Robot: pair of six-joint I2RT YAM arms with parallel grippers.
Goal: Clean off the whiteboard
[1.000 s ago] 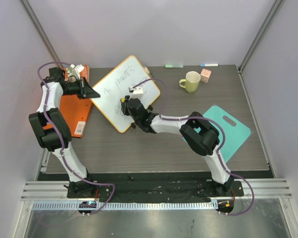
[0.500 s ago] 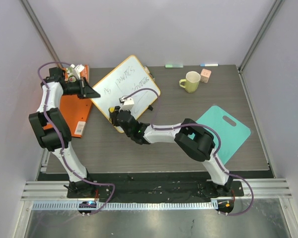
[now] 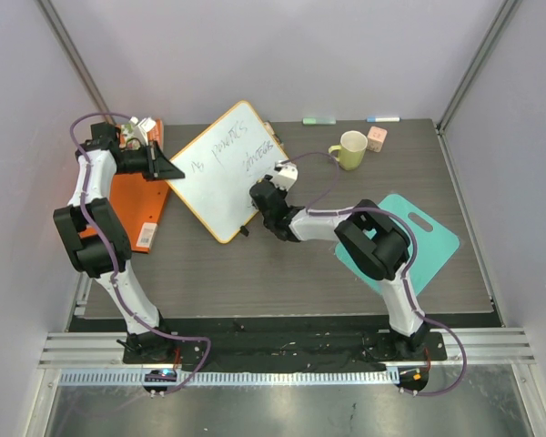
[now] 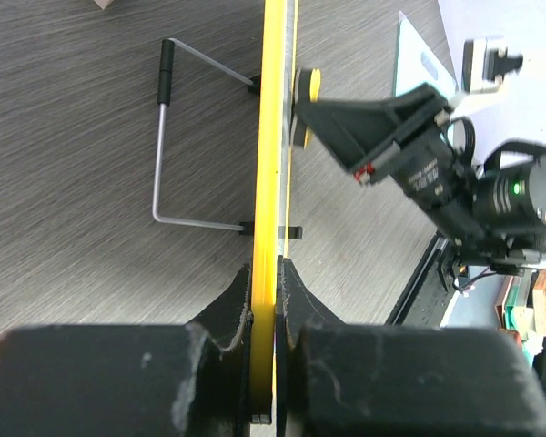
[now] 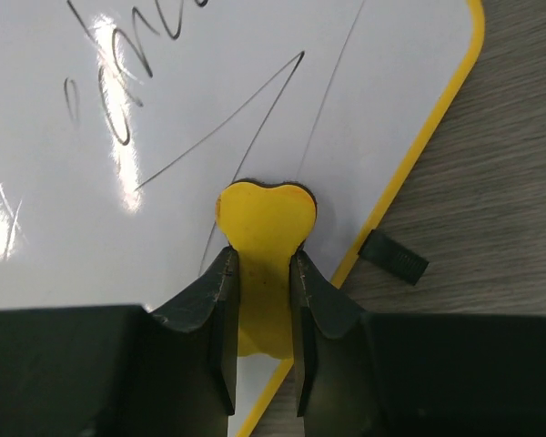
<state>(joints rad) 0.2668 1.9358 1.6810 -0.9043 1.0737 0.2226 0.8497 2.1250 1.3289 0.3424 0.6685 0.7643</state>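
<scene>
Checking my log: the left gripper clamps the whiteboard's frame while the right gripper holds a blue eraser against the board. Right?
No, the eraser is yellow, not blue, per the right wrist view. The left gripper clamps the whiteboard by its frame while the right gripper holds the eraser against it.

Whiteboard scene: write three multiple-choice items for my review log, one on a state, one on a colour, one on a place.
1. The left claw is: A open; B shut on the whiteboard's edge; C holding the mug.
2. The eraser in the right claw is: A yellow; B blue; C black.
3. The mug stands: A on the whiteboard; B on the table, right of the whiteboard; C in the right claw.

B, it pinches the frame; A, the wrist view shows a yellow pad; B, it sits on bare wood.
</scene>
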